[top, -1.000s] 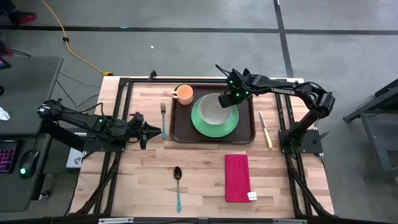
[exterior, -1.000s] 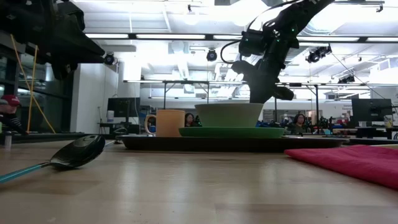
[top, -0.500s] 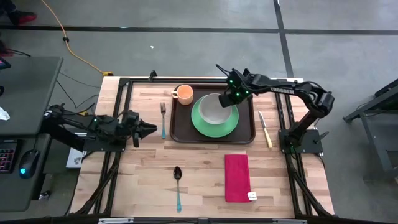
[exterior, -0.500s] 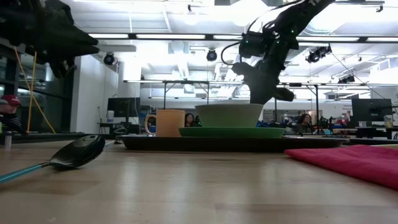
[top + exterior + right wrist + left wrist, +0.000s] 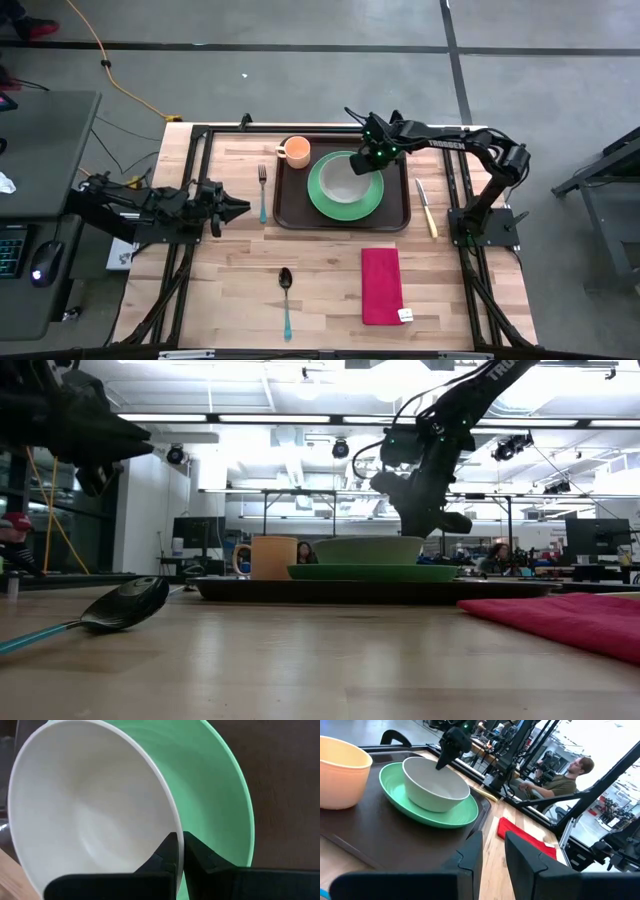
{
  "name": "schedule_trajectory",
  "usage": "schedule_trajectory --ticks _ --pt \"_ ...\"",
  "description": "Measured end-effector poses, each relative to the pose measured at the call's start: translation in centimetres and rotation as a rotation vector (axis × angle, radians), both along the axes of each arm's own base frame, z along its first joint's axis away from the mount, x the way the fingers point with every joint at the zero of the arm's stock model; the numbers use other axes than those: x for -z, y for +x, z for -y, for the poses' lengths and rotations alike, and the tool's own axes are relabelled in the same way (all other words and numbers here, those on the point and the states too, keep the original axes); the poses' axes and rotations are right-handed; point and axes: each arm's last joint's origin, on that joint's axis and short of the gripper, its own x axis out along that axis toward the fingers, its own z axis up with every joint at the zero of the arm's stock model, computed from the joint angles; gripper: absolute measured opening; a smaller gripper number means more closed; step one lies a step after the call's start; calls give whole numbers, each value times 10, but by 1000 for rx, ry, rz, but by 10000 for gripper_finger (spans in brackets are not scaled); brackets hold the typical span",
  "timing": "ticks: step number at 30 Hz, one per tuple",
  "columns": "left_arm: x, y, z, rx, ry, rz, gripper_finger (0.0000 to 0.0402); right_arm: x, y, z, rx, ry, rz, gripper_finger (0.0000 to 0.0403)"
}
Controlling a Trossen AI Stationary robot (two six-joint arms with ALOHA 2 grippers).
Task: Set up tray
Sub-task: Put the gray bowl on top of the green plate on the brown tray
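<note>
The large dark brown rectangular plastic tray (image 5: 342,185) with rounded corners and a raised rim lies flat on the pale wooden table (image 5: 330,280), toward its far edge. On it sit a round green plate (image 5: 345,187) and, beside that, a pale orange cup (image 5: 295,151). A white bowl (image 5: 343,175) rests on the plate.

The right tool (image 5: 366,163) reaches over the tray with its two dark fingers (image 5: 172,851) pressed together on the bowl's thin rim, one inside and one outside. The step in hand looks like settling the bowl on the plate. To do it well, the bowl should sit level and centred before the fingers part; they should spread only slightly, then lift straight up so neither drags the rim or tips the bowl. A sideways pull could slide the plate across the tray.

The left tool (image 5: 225,207) waits high over the table's left side, just beside a teal-handled metal fork (image 5: 262,190) that lies outside the tray. Its fingers stand partly spread and hold nothing.

Outside the tray lie a teal-handled spoon (image 5: 286,298) near the front edge, a folded red cloth napkin (image 5: 381,285) to its right, and a pale-handled knife (image 5: 426,207) along the tray's right side. These probably remain to be placed.
</note>
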Motion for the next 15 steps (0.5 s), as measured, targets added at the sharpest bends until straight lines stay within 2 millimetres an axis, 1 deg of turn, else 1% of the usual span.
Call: schedule_trajectory --ticks 5,15 --pt "5 0 0 0 -10 -14 111 0 0 0 -2 1 1 0" --pt "5 0 0 0 -12 -18 111 -1 2 2 -5 -27 21 0"
